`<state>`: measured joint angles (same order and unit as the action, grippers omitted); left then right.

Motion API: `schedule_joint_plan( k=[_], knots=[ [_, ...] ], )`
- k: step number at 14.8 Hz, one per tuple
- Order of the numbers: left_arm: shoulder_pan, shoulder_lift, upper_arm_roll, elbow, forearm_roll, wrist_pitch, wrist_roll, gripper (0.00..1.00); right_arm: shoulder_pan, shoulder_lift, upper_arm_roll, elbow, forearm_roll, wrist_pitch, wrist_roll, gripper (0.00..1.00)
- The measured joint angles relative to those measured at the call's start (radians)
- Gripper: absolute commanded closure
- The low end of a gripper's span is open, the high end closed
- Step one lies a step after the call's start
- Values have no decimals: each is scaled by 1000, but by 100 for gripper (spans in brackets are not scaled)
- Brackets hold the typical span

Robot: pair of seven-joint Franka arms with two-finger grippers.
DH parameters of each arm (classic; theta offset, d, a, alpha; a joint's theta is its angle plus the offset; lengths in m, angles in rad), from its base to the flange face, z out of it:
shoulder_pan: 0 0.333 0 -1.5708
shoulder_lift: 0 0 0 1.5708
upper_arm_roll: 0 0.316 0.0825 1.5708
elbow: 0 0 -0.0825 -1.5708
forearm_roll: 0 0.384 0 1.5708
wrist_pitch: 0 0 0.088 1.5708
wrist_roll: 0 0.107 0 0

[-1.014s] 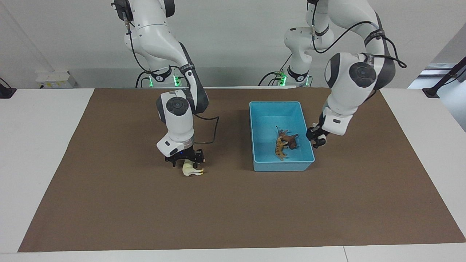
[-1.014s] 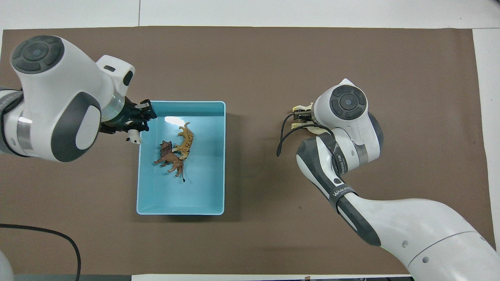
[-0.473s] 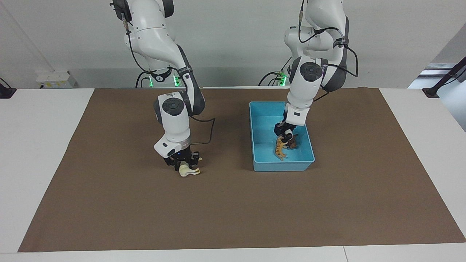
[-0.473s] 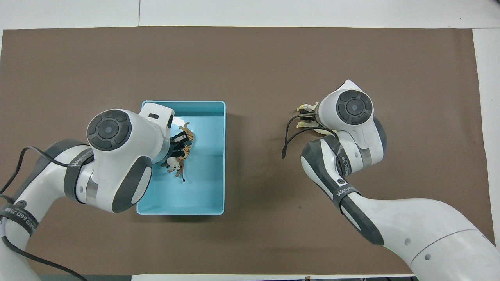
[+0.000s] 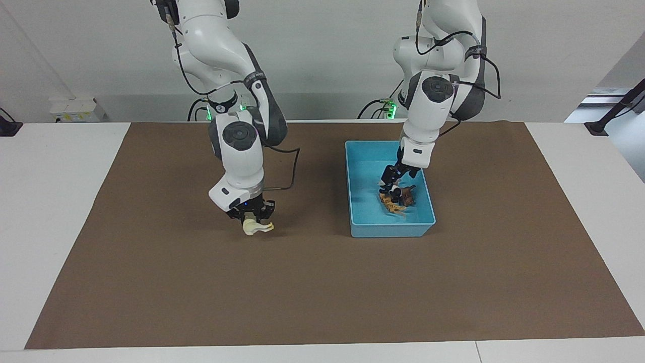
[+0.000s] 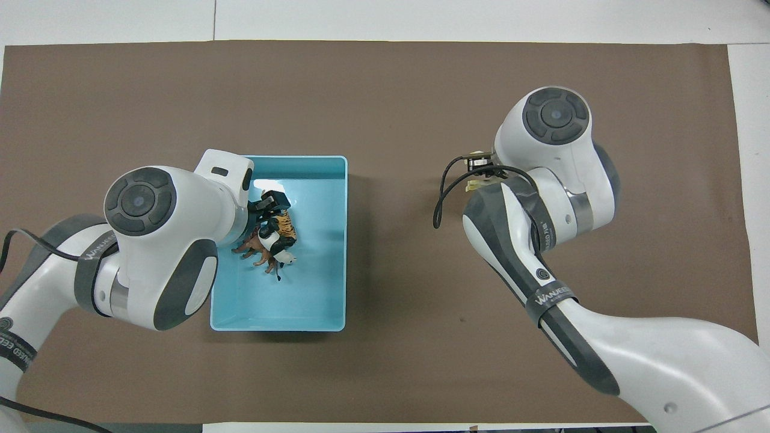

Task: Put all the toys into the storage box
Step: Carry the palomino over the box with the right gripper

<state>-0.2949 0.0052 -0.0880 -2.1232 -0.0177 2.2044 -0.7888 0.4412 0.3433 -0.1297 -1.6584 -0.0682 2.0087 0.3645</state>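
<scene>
We see light blue plastic storage box [image 5: 364, 222] on brown mat [image 5: 322, 282] on desk [image 5: 55, 166], toward left arm's end. In box: orange striped tiger [image 6: 285, 225], brown lion [image 6: 255, 246], black-and-white panda [image 6: 278, 246] atop them. Left tool [image 5: 393, 177] over pile. Right tool [image 5: 250, 217] over mat, toward right arm's end, clamping cream-white horse [image 5: 254, 228].

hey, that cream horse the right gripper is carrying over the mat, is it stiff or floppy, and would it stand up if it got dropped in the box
Probably stiff: the cream horse keeps its shape with its legs sticking out sideways from the right gripper. Likely light, since a pinch on one end carries it. It would probably land on its side, as the tiger and lion in the storage box seem to lie.
</scene>
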Motion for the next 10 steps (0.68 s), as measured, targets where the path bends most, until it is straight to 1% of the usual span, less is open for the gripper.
schedule_joint_plan(
  k=[1,3,4,5,6,7,10],
  knots=[
    [26,-1,3,22,0,-18,45,0,6,-12,4,73,12,-89,8,100],
    [107,-2,9,93,0,-111,190,0,36,-28,7,221,62,-250,58,100],
    [153,-3,11,132,0,-162,274,0,50,-31,7,279,93,-300,94,100],
    [200,-3,13,169,0,-211,357,0,65,-30,9,326,129,-322,138,100],
    [238,-3,15,198,1,-257,424,0,86,-27,12,357,163,-318,186,100],
    [265,-3,17,221,12,-300,478,0,120,-18,14,382,194,-285,253,100],
    [286,-3,18,266,58,-396,589,0,264,28,18,407,264,-83,443,100]
  ],
)
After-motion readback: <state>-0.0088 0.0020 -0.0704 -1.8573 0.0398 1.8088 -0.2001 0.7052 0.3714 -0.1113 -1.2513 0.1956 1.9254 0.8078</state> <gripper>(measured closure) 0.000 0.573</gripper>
